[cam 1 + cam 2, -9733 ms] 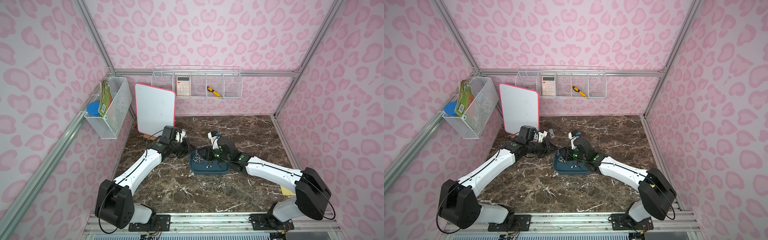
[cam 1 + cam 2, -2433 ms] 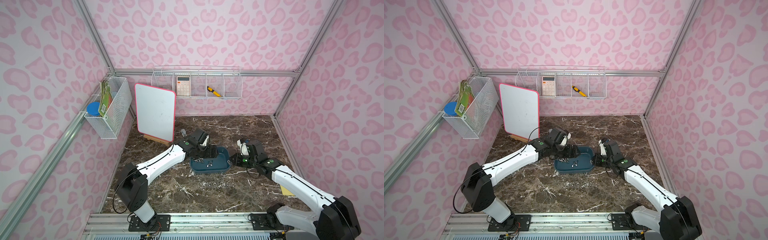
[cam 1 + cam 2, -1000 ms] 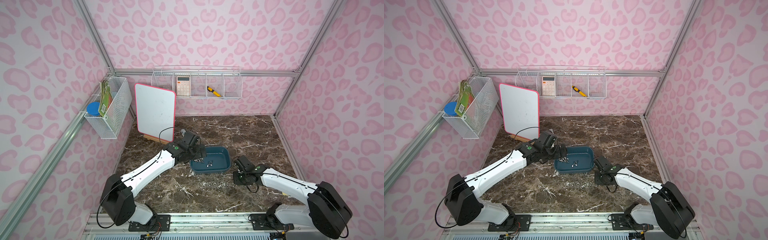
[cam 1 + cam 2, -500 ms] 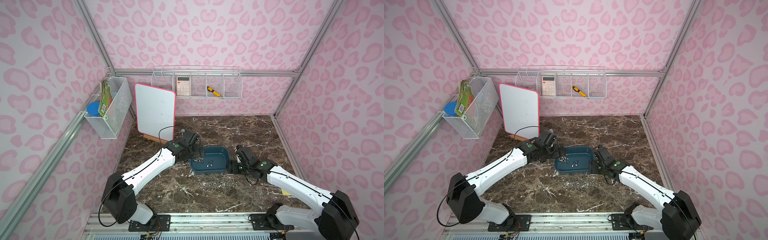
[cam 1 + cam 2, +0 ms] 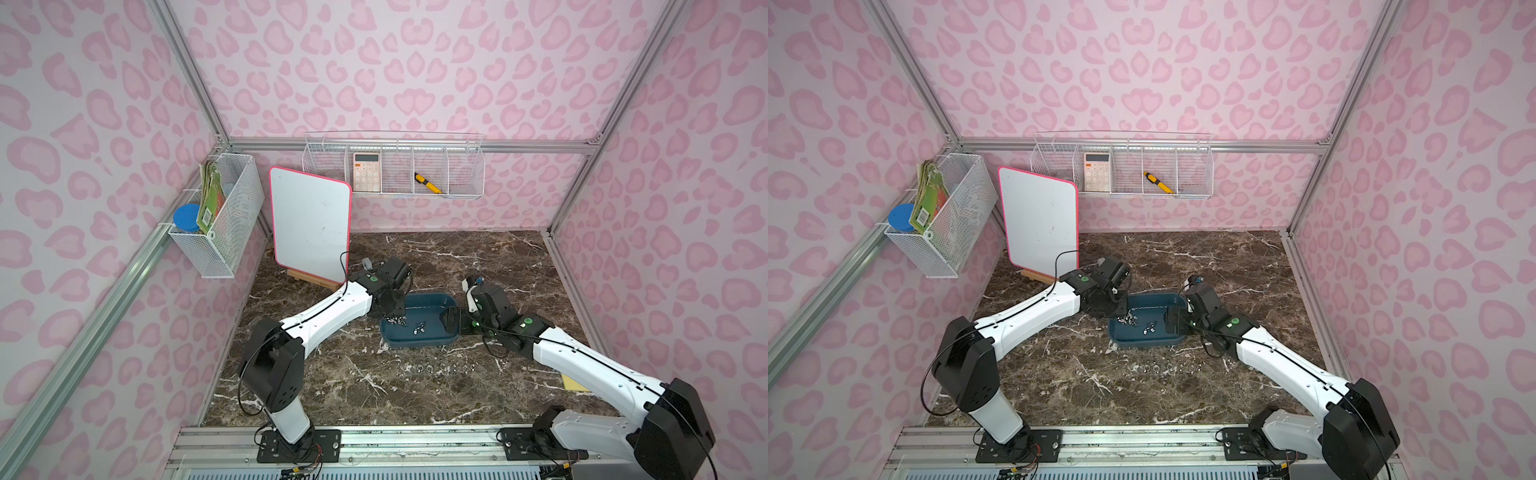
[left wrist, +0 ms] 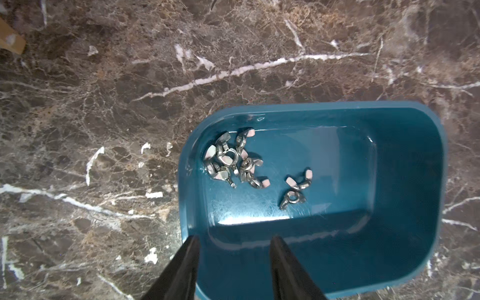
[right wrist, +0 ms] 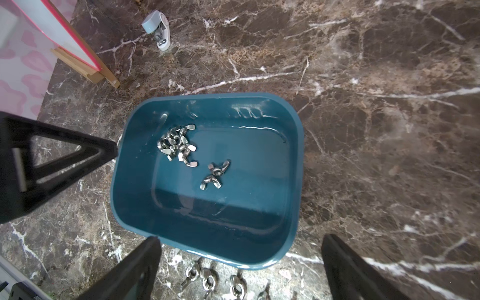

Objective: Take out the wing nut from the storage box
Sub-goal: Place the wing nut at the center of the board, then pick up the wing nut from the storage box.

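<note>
The teal storage box sits mid-table. Several wing nuts lie clustered inside it, with two more beside them. Several more wing nuts lie in a row on the marble in front of the box. My left gripper is at the box's left end. Its jaws are apart, one fingertip by the rim and the other over the inside, holding nothing. My right gripper hangs wide open and empty over the box's right end.
A pink-edged whiteboard leans on a wooden stand at the back left. A small grey-and-white stapler-like object lies near it. White wire baskets hang on the back wall and the left wall. A yellow slip lies under the right arm.
The right gripper has risen from the table in front of the box, opened wide and moved back to the box's right end. The left gripper's jaws are closing at the left rim.
</note>
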Robot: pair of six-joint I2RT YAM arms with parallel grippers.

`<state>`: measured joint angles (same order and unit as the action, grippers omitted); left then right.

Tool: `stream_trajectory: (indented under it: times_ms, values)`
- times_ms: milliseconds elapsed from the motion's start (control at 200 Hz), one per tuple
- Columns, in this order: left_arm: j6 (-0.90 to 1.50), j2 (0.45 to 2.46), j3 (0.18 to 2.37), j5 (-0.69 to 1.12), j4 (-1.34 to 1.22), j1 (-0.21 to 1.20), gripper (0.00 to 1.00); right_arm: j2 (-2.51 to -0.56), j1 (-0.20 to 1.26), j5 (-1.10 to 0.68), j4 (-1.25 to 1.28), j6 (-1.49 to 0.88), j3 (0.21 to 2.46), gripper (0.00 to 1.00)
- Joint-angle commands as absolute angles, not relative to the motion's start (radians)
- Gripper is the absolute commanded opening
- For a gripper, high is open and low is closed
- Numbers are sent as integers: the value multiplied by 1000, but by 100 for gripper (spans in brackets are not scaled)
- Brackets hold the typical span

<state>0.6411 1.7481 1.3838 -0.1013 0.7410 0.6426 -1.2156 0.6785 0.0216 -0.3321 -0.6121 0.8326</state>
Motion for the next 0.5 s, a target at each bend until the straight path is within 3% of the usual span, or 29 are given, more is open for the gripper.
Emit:
stream_trajectory:
  times_ms: [0, 495]
  values:
    - [599, 1808, 1419, -113, 763, 643, 46, -1215, 678, 31, -302, -604, 839, 98]
    - [616, 1989, 1540, -89, 772, 626, 32, -1220, 653, 39, -309, -587, 847, 98]
